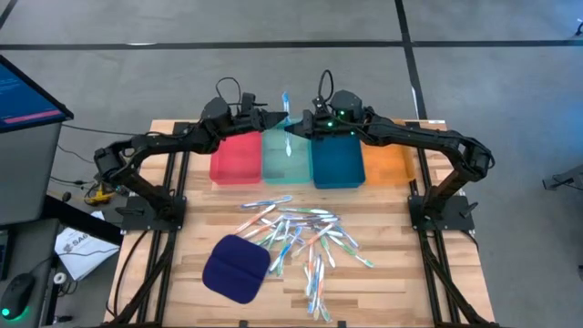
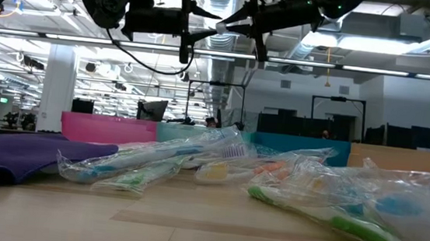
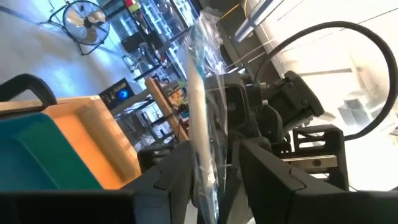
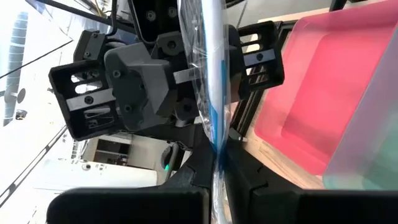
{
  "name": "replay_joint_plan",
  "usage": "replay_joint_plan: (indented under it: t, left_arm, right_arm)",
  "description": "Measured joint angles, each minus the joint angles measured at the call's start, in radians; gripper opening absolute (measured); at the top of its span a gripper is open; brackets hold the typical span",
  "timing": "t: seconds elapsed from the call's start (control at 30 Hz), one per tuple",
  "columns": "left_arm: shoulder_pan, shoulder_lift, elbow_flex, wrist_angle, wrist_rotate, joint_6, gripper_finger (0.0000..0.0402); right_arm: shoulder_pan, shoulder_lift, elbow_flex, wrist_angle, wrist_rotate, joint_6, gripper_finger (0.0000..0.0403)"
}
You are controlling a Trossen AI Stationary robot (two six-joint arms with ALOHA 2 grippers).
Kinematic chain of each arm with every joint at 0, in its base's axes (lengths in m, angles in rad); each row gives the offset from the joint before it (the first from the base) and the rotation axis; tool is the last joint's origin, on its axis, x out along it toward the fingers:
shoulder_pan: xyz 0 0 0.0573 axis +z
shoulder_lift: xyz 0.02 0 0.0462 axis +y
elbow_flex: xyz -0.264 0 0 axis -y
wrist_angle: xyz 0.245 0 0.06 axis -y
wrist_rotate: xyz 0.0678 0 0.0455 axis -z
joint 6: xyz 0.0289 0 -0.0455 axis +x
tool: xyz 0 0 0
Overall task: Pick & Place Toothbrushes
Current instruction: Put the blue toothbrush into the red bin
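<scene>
While both arms are raised above the row of trays at the far side of the worktop (image 1: 392,282), a single wrapped toothbrush (image 1: 286,114) is held between them, lying roughly level, front to back, over the teal tray (image 1: 285,164). Going from left to right in the high view, the red tray (image 1: 235,162) is seen first, with the left pincer (image 1: 273,119) reaching in above its far right corner; that pincer is closing on the wrapped toothbrush, whose clear wrapper is seen running up between its dark fingers (image 3: 168,180) in the left wrist view. Next comes the teal tray, then the right pincer (image 1: 297,126), which is closed on the same toothbrush, the blue-accented stick (image 4: 211,106) being pinched between its fingers (image 4: 242,180) in the right wrist view. Beyond it the blue tray (image 1: 337,164) and the orange tray (image 1: 390,164) are lined up, touching side by side. Nearer the front of the worktop, a dark blue cloth pad (image 1: 236,267) is laid at the left, and just beside it the remaining toothbrushes (image 1: 305,239) are scattered in a loose, overlapping pile, each in clear wrapping (image 2: 196,162)
</scene>
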Motion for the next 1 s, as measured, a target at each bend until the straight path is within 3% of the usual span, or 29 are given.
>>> replay_joint_plan:
  t: [0.5,0.63,0.77,1.0]
  left_arm:
    - [-0.020,0.001,0.000,0.000,0.006,0.003,0.0108]
    - [-0.020,0.001,0.000,-0.002,0.007,0.000,0.0078]
    - [-0.019,0.001,0.000,-0.008,0.017,-0.007,0.0020]
    - [-0.007,0.001,0.000,-0.007,0.067,-0.006,0.0017]
  right_arm:
    - [-0.005,0.000,0.000,0.002,-0.010,-0.008,0.0012]
    - [-0.005,-0.001,0.000,0.003,-0.010,-0.010,0.0016]
    - [-0.005,-0.001,0.000,0.003,-0.011,-0.015,0.0019]
    - [-0.005,-0.001,0.000,0.002,-0.019,-0.026,0.0053]
